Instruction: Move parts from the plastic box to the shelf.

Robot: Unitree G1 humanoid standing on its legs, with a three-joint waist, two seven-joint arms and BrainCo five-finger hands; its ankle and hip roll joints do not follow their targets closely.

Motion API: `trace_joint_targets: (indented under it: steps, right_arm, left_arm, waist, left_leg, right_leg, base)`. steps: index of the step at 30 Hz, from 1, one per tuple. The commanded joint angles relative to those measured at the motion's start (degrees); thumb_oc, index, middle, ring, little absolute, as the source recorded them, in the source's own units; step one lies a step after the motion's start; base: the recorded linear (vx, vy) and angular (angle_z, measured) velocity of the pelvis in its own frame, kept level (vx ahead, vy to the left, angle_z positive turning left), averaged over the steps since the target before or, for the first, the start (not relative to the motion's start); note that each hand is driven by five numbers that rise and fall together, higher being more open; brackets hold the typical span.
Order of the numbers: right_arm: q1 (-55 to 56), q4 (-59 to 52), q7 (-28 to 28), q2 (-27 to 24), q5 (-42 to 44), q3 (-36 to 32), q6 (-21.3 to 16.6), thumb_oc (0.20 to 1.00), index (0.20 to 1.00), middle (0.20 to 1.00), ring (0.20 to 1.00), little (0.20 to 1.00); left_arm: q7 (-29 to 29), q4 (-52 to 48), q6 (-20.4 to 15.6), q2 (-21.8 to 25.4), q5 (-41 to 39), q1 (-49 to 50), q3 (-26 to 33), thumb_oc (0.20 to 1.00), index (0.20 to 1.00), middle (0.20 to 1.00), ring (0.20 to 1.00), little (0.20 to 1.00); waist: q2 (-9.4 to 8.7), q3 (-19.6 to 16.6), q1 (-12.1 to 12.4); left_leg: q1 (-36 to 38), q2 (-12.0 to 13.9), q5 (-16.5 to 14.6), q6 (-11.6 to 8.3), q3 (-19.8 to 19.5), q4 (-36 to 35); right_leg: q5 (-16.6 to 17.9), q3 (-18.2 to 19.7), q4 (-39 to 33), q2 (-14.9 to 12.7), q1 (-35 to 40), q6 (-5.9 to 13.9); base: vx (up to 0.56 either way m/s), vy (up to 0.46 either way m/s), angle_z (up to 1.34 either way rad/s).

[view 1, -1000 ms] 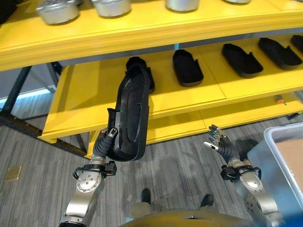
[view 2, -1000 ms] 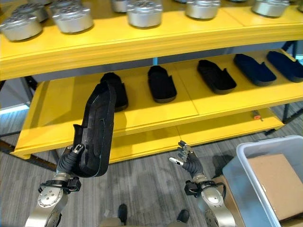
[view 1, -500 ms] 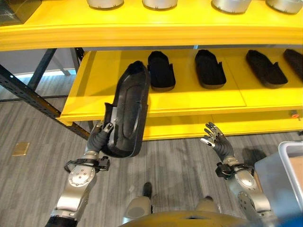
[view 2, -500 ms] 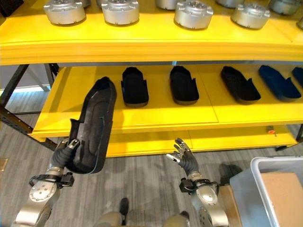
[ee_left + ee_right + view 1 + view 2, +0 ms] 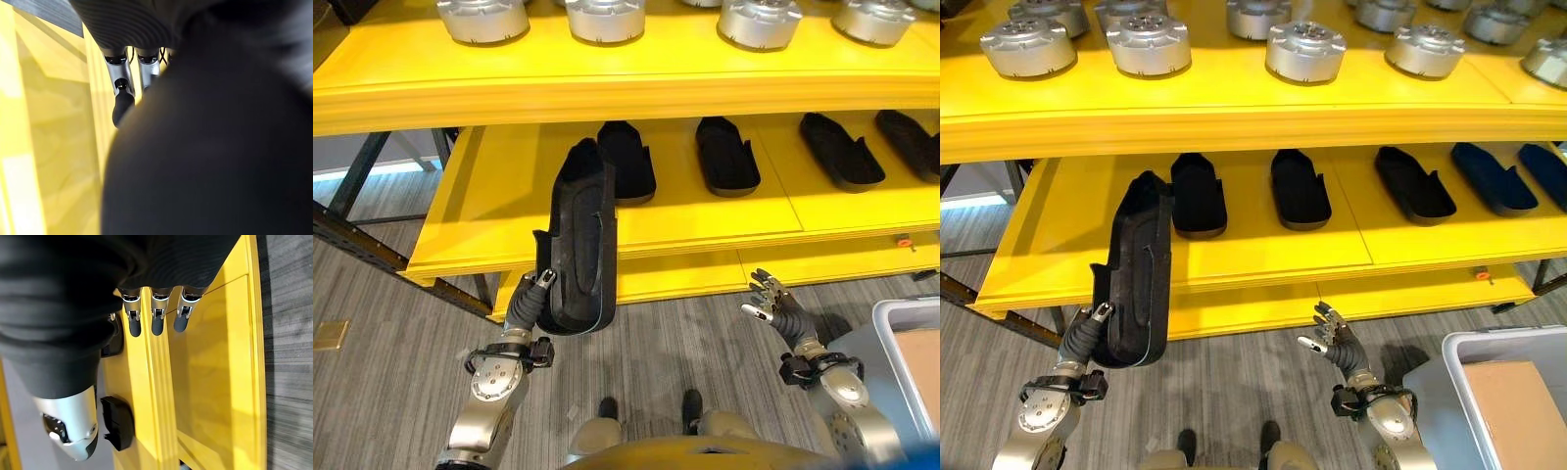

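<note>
Before the shelf [image 5: 636,230], left hand [image 5: 527,302] still grips the black part [image 5: 579,250], now upright; right hand [image 5: 781,313] open.

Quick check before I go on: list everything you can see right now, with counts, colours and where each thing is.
Long part: one, black, held upright in the left hand, in front of the middle shelf's left end.
Parts on the middle shelf: five show, three black and two dark blue, lying in a row.
Round parts: at least eight, silver, on the upper shelf.
Shelf: one, yellow boards on a dark frame.
Plastic box: one, grey, lower right on the floor, a brown cardboard sheet inside.
Small orange thing: one, on the lowest board's right end.
Left hand: curled round the long part's lower end.
Right hand: open, empty, low before the shelf.
</note>
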Motion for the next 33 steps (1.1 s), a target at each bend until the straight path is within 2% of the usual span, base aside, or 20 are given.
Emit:
trace_joint_targets:
  steps: [1, 2, 4, 5, 6, 7, 8, 10, 12, 13, 15, 16, 17, 19, 21, 22, 24, 29, 33]
  right_arm:
    - [-1.9, -2.53, 0.12, -1.85, 2.14, -0.87, -2.85, 1.0, 1.0, 1.0, 1.0, 1.0]
    - [-1.87, -2.5, 0.19, -2.07, 2.15, -0.88, -2.8, 1.0, 1.0, 1.0, 1.0, 1.0]
    - [-1.97, -2.43, -0.06, -2.17, 1.81, -0.73, -2.66, 1.0, 1.0, 1.0, 1.0, 1.0]
    - [-1.99, -2.47, -0.14, -2.13, 1.68, -0.75, -2.63, 1.0, 1.0, 1.0, 1.0, 1.0]
    - [-1.92, -2.36, -0.4, -2.17, 1.71, -0.82, -2.54, 1.0, 1.0, 1.0, 1.0, 1.0]
    - [-1.87, -2.33, -0.71, -2.18, 1.75, -0.94, -2.61, 1.0, 1.0, 1.0, 1.0, 1.0]
    - [-1.97, -2.26, -1.04, -2.3, 1.72, -1.07, -2.75, 1.0, 1.0, 1.0, 1.0, 1.0]
    - [-1.99, -2.09, -1.55, -2.65, 1.5, -1.36, -2.9, 1.0, 1.0, 1.0, 1.0, 1.0]
    - [-1.91, -2.18, -1.8, -2.82, 1.43, -1.76, -3.01, 1.0, 1.0, 1.0, 1.0, 1.0]
    - [-1.5, -2.18, -1.61, -2.64, 1.51, -2.02, -2.99, 1.0, 1.0, 1.0, 1.0, 1.0]
    - [-0.9, -2.14, -1.2, -1.91, 1.39, -2.23, -2.98, 1.0, 1.0, 1.0, 1.0, 1.0]
    - [-0.87, -2.15, -1.19, -1.9, 1.38, -2.25, -2.98, 1.0, 1.0, 1.0, 1.0, 1.0]
    - [-0.72, -2.03, -1.01, -1.26, 1.39, -2.18, -2.95, 1.0, 1.0, 1.0, 1.0, 1.0]
    - [-0.4, -1.93, -0.89, -0.84, 1.33, -2.5, -2.87, 1.0, 1.0, 1.0, 1.0, 1.0]
    - [0.09, -2.96, -0.9, 0.13, 1.79, -3.33, -2.93, 1.0, 1.0, 1.0, 1.0, 1.0]
    - [0.06, -2.98, -0.9, 0.18, 1.79, -3.39, -2.91, 1.0, 1.0, 1.0, 1.0, 1.0]
    - [0.65, -3.55, -0.58, 0.86, 2.16, -3.56, -2.78, 1.0, 1.0, 1.0, 1.0, 1.0]
    - [0.79, -3.81, -0.03, 1.25, 2.23, -2.71, -2.15, 1.0, 1.0, 1.0, 1.0, 1.0]
    - [-0.27, -3.63, 0.04, 0.44, 2.23, -1.88, -1.78, 1.0, 1.0, 1.0, 1.0, 1.0]
  left_arm:
    - [-0.63, -3.39, -4.32, 0.5, -1.8, -1.87, 1.99, 0.2, 0.2, 0.2, 0.2, 0.2]
    - [-0.69, -3.31, -4.39, 0.22, -1.92, -1.5, 2.12, 0.2, 0.2, 0.2, 0.2, 0.2]
    - [-0.54, -3.32, -4.22, 0.06, -1.94, -0.96, 2.63, 0.2, 0.2, 0.2, 0.2, 0.2]
    - [-0.38, -3.39, -4.13, -0.01, -2.11, -0.85, 2.84, 0.2, 0.2, 0.2, 0.2, 0.2]
    - [-0.3, -3.67, -4.03, 0.01, -2.43, -0.47, 3.12, 0.2, 0.2, 0.2, 0.2, 0.2]
    - [-0.01, -3.91, -4.02, 0.12, -2.3, -0.1, 3.22, 0.2, 0.2, 0.2, 0.2, 0.2]
    - [0.3, -4.03, -3.92, 0.28, -2.28, -0.13, 3.28, 0.2, 0.2, 0.2, 0.2, 0.2]
    - [1.32, -3.89, -3.68, 0.04, -2.18, -0.37, 3.44, 0.2, 0.2, 0.2, 0.2, 0.2]
    - [1.66, -3.59, -3.73, 0.17, -1.53, -1.03, 3.99, 0.2, 0.2, 0.2, 0.2, 0.2]
    - [1.47, -3.29, -3.84, -0.05, -1.64, -1.3, 4.22, 0.2, 0.2, 0.2, 0.2, 0.2]
    - [1.31, -3.87, -4.21, 0.22, -1.28, -1.43, 4.64, 0.2, 0.2, 0.2, 0.2, 0.2]
    - [1.31, -3.88, -4.2, 0.23, -1.28, -1.43, 4.62, 0.2, 0.2, 0.2, 0.2, 0.2]
    - [1.49, -3.92, -4.35, 0.53, -1.21, -2.15, 4.95, 0.2, 0.2, 0.2, 0.2, 0.2]
    - [1.66, -3.8, -4.5, 0.93, -1.14, -3.2, 5.03, 0.2, 0.2, 0.2, 0.2, 0.2]
    - [2.95, -2.74, -5.53, 2.69, -1.06, -7.68, 4.07, 0.2, 0.2, 0.2, 0.2, 0.2]
    - [2.98, -2.61, -5.59, 2.73, -1.05, -7.84, 3.99, 0.2, 0.2, 0.2, 0.2, 0.2]
    - [5.52, -0.41, -6.0, 3.82, 0.08, -12.41, 3.77, 0.2, 0.2, 0.2, 0.2, 0.2]
    - [10.25, 2.36, -6.44, 5.71, 2.15, -18.42, 4.93, 0.2, 0.2, 0.2, 0.2, 0.2]
    - [13.75, 6.17, -6.3, 7.6, 2.53, -25.73, 3.91, 0.2, 0.2, 0.2, 0.2, 0.2]
  waist:
    - [-1.38, 1.9, 0.15]
    - [-1.47, 2.19, 0.59]
    - [-1.45, 2.2, 0.59]
    - [-1.67, 2.15, 0.43]
    - [-2.1, 2.2, 0.4]
    - [-2.37, 2.1, 0.45]
    - [-2.26, 1.8, 0.39]
    - [-1.15, 1.45, 0.22]
    - [0.25, 1.33, 0.18]
    - [0.87, 1.05, -0.24]
    - [1.69, 0.69, -0.39]
    - [1.72, 0.63, -0.32]
    - [1.86, 0.87, -0.09]
    - [1.88, 1.0, -0.3]
    - [1.43, 2.04, -0.93]
    - [1.38, 2.07, -0.95]
    - [1.01, 2.53, -1.66]
    - [-0.07, 2.28, -2.32]
    - [-1.14, 3.28, -2.97]
  left_leg:
    - [-4.23, -4.49, 1.23, -0.87, 2.78, 19.2]
    - [-5.05, -4.74, 1.88, -0.97, 2.74, 20.71]
    - [-6.14, -2.8, 2.02, -0.47, 3.41, 19.42]
    - [-6.28, -0.46, 2.11, -0.18, 3.59, 17.25]
    - [-4.97, 3.04, 1.59, 0.02, 3.71, 13.25]
    - [-3.65, 5.89, 2.39, -0.08, 3.33, 7.63]
    - [-3.04, 8.17, 4.22, -0.22, 2.67, 2.62]
    - [-2.03, 13.25, 10.5, -1.86, 1.93, -6.08]
    - [-1.26, 15.01, 13.43, -3.49, 1.11, -8.62]
    - [-0.26, 15.17, 11.02, -3.58, 3.03, -8.51]
    - [0.11, 15.54, 11.14, -4.96, 3.64, -8.43]
    - [0.04, 15.58, 11.14, -4.98, 3.67, -8.4]
    - [0.64, 14.08, 7.42, -4.11, 3.05, -7.18]
    - [-0.15, 13.46, 6.34, -3.92, 3.84, -5.95]
    - [-2.86, 10.77, 2.87, -3.99, 5.07, -0.65]
    - [-3.11, 10.66, 2.66, -3.91, 4.97, -0.24]
    - [-5.45, 8.71, -0.09, -4.11, 6.16, 4.5]
    - [-8.7, 7.07, -3.1, -3.41, 7.06, 9.54]
    - [-11.99, 6.5, -4.58, -3.25, 6.67, 13.47]
  right_leg:
    - [-2.51, -1.82, -2.65, 2.36, 2.69, -1.38]
    - [-2.82, -2.05, -2.78, 2.28, 3.09, -1.6]
    - [-3.33, -2.35, -2.87, 2.03, 3.16, -1.59]
    - [-3.49, -2.55, -2.75, 1.48, 3.05, -1.43]
    - [-4.07, -2.54, -2.27, 0.58, 3.26, -1.13]
    - [-4.51, -2.56, -1.76, -0.14, 3.23, -0.69]
    - [-4.89, -2.54, -1.31, -0.56, 2.84, -0.2]
    - [-6.54, -1.96, 1.01, -0.91, 1.83, 0.38]
    - [-7.74, -1.45, 3.16, -1.11, 1.33, 1.04]
    - [-8.54, -1.57, 4.57, -1.47, 0.98, 1.43]
    - [-8.36, -1.5, 5.63, -1.64, 0.59, 1.62]
    - [-8.38, -1.45, 5.71, -1.6, 0.46, 1.6]
    - [-8.01, -0.95, 6.34, -3.09, 0.7, 2.7]
    - [-7.35, -0.92, 6.08, -4.05, 0.98, 3.4]
    - [-5.74, -1.73, 4.99, -7.4, 1.86, 5.57]
    - [-5.71, -1.79, 4.94, -7.51, 1.88, 5.66]
    - [-4.25, -2.44, 3.3, -10.3, 2.64, 6.97]
    - [-2.95, -2.16, 2.32, -12.85, 1.8, 8.11]
    - [-3.12, -2.09, 4.04, -13.63, -0.16, 8.45]
  base:
    - [0.0, -0.105, 0.31]
    - [0.01, -0.05, 0.3]
    - [0.05, -0.017, 0.23]
    - [0.09, 0.047, 0.28]
    - [0.11, 0.095, 0.25]
    - [0.12, 0.129, 0.16]
    - [0.1, 0.14, 0.04]
    - [0.11, 0.193, 0.09]
    - [0.13, 0.253, -0.1]
    - [0.15, 0.266, -0.28]
    - [0.1, 0.199, -0.19]
    - [0.11, 0.26, -0.12]
    - [0.11, 0.295, 0.02]
    - [0.08, 0.304, -0.04]
    - [0.04, 0.309, -0.1]
    - [0.03, 0.283, 0.08]
    - [0.03, 0.32, 0.1]
    - [0.02, 0.191, 0.05]
    - [-0.04, 0.107, -0.01]
